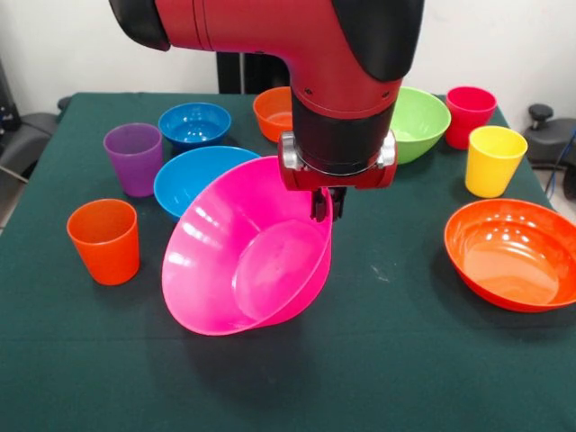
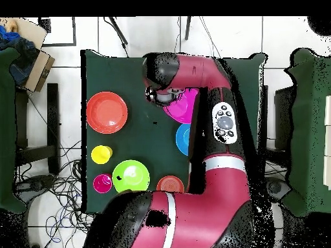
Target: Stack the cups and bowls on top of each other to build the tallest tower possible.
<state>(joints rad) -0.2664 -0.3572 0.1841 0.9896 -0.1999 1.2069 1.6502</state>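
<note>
My gripper (image 1: 325,205) is shut on the right rim of the large pink bowl (image 1: 247,252) and holds it tilted, its opening facing the camera, above the table's middle. The pink bowl also shows in the overhead view (image 2: 183,106), partly under the arm. A blue bowl (image 1: 193,175) lies just behind it, with a smaller blue bowl (image 1: 194,122) farther back. A purple cup (image 1: 134,157) and an orange cup (image 1: 104,240) stand at the left. An orange bowl (image 1: 272,110), a green bowl (image 1: 418,121), a red cup (image 1: 469,114) and a yellow cup (image 1: 493,159) are at the back and right.
A wide orange bowl (image 1: 513,254) sits at the right near the table edge; it shows in the overhead view (image 2: 106,112) too. The green tablecloth (image 1: 378,360) covers the table. Chairs and cables surround the table in the overhead view.
</note>
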